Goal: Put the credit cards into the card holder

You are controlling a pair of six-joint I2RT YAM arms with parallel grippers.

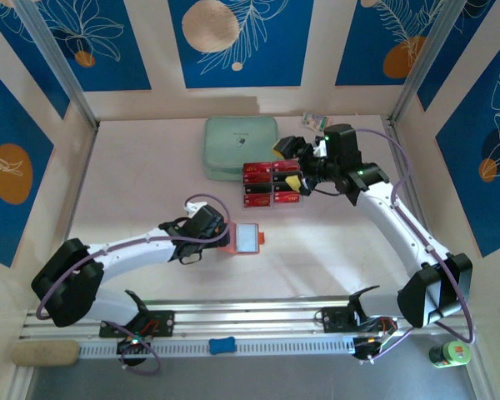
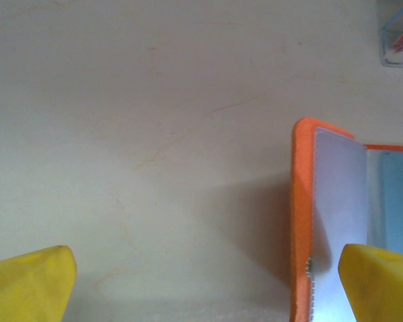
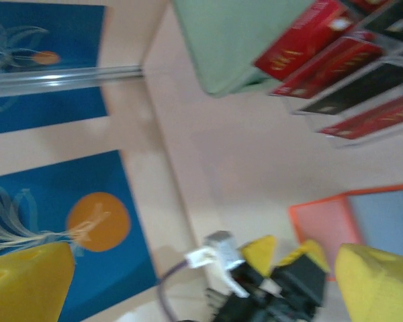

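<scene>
The orange card holder (image 1: 247,239) lies open on the table, its greyish pockets facing up. My left gripper (image 1: 222,235) is at its left edge and open. In the left wrist view one yellow finger (image 2: 379,282) is over the holder's inner pocket (image 2: 339,194) and the other is over bare table. Several red and black credit cards (image 1: 271,183) stand in rows in a clear rack behind the holder. My right gripper (image 1: 288,165) hovers over their right end, open, with nothing between its fingers (image 3: 379,285). The blurred right wrist view looks past the cards (image 3: 336,60) to the holder (image 3: 363,221).
A mint-green zipped pouch (image 1: 240,147) lies just behind the cards, touching the clear rack. A small packet (image 1: 314,121) sits near the back wall. Patterned walls close in the back and both sides. A green bottle (image 1: 450,356) stands off the table at the near right.
</scene>
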